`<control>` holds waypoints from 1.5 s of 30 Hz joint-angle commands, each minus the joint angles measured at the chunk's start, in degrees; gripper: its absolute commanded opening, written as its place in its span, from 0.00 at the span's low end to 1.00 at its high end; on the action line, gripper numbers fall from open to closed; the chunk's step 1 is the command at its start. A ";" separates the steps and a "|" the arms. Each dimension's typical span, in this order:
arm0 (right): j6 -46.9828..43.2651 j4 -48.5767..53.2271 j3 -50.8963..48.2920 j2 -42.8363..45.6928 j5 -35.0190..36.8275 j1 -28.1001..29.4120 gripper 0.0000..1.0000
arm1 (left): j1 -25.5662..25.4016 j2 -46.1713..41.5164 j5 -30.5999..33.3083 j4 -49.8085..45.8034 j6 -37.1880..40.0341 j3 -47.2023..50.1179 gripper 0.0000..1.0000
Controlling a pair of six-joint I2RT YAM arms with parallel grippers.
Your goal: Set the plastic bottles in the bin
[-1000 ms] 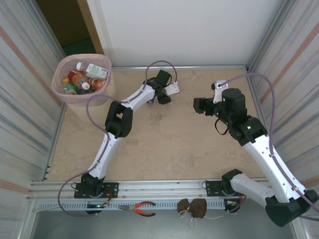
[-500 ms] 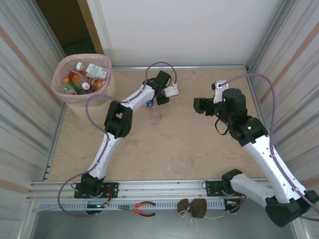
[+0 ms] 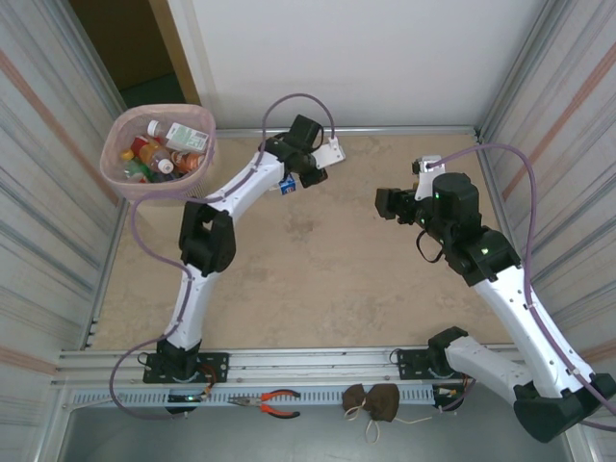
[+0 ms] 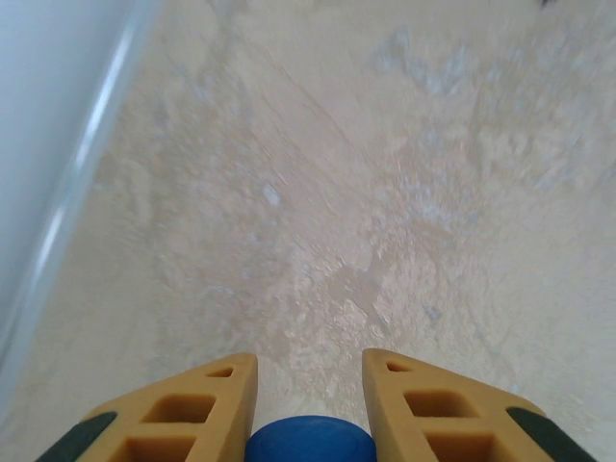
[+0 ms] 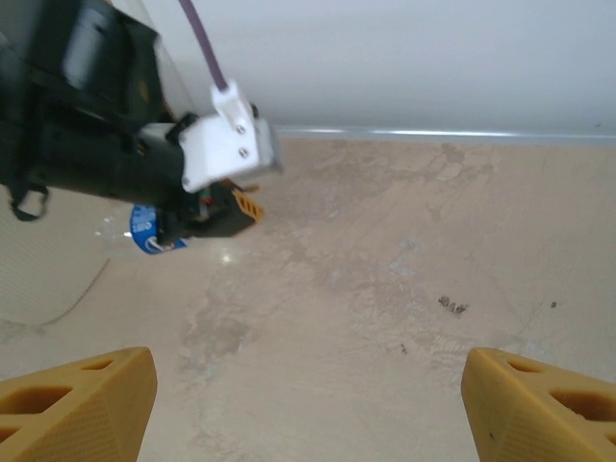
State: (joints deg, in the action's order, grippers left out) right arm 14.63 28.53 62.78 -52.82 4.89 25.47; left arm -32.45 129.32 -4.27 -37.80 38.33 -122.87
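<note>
Seen from above, two white robot arms reach over a sandy-beige bench (image 3: 327, 279). The left pincer (image 3: 296, 181) sits near the far wall, closed narrow on a small bottle (image 3: 286, 185) with a blue label. In the left wrist view, the left pincer's (image 4: 310, 358) two orange fingers (image 4: 192, 414) clamp the bottle's rounded blue cap (image 4: 310, 443) between them, with bare bench beyond. Whether the bottle touches the bench is unclear.

The pale-pink bin (image 3: 109, 144) stands at the far left corner, well apart from the held bottle, and holds a heap of other bottles (image 3: 159, 149) with red, orange and green labels.

The right pincer (image 3: 385, 204) hovers over the right side of the bench, pointing toward the left arm. In its own wrist view, the right pincer (image 5: 308, 404) is spread wide and holds nothing; the blue-labelled bottle (image 5: 152, 231) shows beyond it, under the left arm's black wrist
</note>
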 commanded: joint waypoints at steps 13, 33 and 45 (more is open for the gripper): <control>1.67 -2.84 -0.67 0.62 -1.09 0.85 0.81 | 1.39 -19.83 -5.85 -3.05 -14.54 -0.67 0.23; 2.16 -6.91 -2.93 -0.95 -2.99 1.63 0.81 | 22.93 -38.19 -11.36 -6.02 -30.88 -2.02 0.18; 1.80 -7.87 -3.30 -2.09 -3.92 1.52 0.82 | 37.55 -35.00 -17.80 -6.03 -37.58 2.09 0.16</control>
State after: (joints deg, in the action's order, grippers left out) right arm 16.05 22.06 59.86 -54.76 1.50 26.76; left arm 4.03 93.14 -19.70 -43.81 2.92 -123.02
